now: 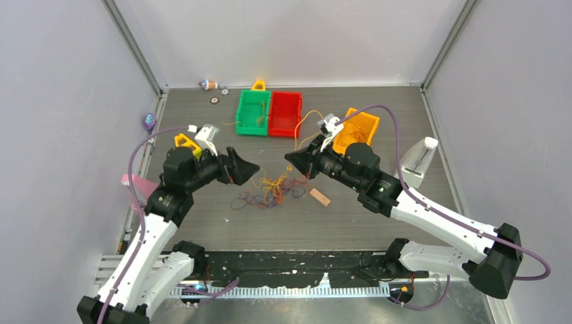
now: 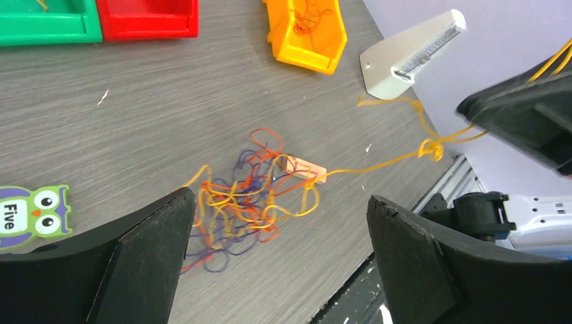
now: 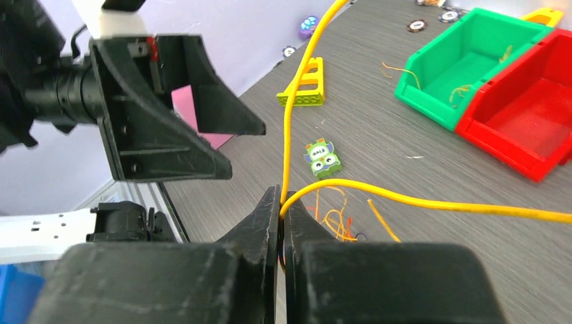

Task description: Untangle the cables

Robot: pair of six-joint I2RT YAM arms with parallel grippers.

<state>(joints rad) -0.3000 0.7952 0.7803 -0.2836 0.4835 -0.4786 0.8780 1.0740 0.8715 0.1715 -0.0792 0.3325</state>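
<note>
Pinching one thin yellow cable (image 3: pixel 472 206) in right gripper (image 3: pixel 281 202) to draw it from multicoloured tangled wire heap (image 2: pixel 243 202); holding left gripper (image 2: pixel 281 197) wide over it.

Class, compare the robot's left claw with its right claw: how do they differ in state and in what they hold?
The left claw is wide open; the right claw is shut. The left claw holds nothing, while the right claw pinches a yellow cable between its fingers. Shared: both are black and point toward the tangle of cables from opposite sides.
</note>
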